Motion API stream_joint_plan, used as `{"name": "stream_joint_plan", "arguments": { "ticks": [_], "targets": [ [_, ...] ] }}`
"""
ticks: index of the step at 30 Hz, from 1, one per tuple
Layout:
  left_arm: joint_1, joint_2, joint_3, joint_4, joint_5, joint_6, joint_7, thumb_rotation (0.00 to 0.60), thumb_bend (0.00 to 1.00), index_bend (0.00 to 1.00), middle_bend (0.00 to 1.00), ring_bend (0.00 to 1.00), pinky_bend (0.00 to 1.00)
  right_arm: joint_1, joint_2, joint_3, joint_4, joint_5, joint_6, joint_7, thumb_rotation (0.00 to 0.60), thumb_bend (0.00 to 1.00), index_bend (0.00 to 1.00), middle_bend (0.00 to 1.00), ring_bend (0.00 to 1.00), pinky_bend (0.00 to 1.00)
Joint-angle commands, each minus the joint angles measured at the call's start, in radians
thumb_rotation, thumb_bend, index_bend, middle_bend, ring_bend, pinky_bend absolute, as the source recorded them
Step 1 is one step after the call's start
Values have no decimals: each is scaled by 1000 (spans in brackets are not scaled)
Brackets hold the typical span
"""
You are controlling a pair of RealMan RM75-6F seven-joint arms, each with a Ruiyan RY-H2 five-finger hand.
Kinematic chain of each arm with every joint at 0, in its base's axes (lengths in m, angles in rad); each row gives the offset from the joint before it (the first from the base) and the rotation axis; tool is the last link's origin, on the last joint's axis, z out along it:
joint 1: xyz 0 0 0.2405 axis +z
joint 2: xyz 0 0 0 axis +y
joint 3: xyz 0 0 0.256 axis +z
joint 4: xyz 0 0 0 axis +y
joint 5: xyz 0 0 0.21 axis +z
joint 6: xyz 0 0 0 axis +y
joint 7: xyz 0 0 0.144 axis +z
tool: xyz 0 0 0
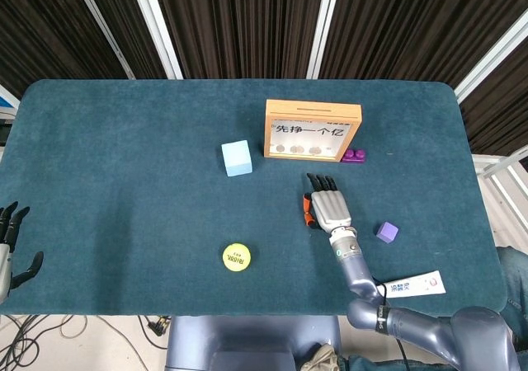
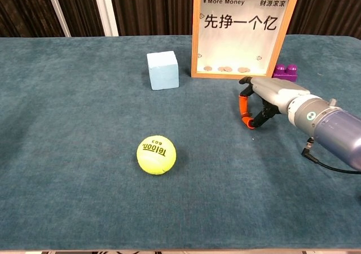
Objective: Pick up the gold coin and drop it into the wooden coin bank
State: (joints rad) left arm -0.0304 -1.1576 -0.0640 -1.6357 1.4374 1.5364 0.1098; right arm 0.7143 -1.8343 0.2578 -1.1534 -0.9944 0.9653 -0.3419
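The wooden coin bank (image 1: 313, 129) stands upright at the back of the table, with a slot in its top edge and several coins (image 2: 225, 69) lying behind its clear front (image 2: 245, 31). My right hand (image 1: 328, 208) hovers low over the cloth just in front of the bank. Its thumb and fingers (image 2: 248, 120) curl down and meet at the tips, pinching the gold coin, which is all but hidden between them. No coin lies on the cloth. My left hand (image 1: 12, 251) hangs off the table's near left edge, fingers apart and holding nothing.
A yellow tennis ball (image 2: 156, 154) lies near the front centre. A light blue cube (image 2: 163, 70) stands left of the bank and a purple brick (image 2: 286, 71) right of it. A small purple cube (image 1: 387, 232) and a white tube (image 1: 415, 285) lie near my right forearm.
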Motion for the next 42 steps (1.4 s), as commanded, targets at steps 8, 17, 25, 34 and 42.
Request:
{"name": "stream_joint_plan", "arguments": {
  "ticks": [8,17,25,34,42],
  "targets": [
    [0,0,0,0,0,-1,-1,600,340,112,5,0,0,-6,38,9,-47,-11,7,8,600,473,709,58,0,0],
    [0,1,1,-3,-1,-2,-3,600,340,112,5,0,0,-34,277,53,-388,33,45,-67,600,496,709,57,0,0],
    [2,1,1,-7,-2,-1,-2,600,340,112,5,0,0,-58,470,140,-658,128,221,-216,600,496,709,57,0,0],
    [3,0,2,-10,-7,-3,4,600,340,112,5,0,0,-44,577,241,-727,181,280,-217,600,495,709,57,0,0],
    [-2,0,-9,-11,-38,-18,20,600,340,112,5,0,0,81,649,323,-616,331,130,-254,600,496,709,58,0,0]
  ]
}}
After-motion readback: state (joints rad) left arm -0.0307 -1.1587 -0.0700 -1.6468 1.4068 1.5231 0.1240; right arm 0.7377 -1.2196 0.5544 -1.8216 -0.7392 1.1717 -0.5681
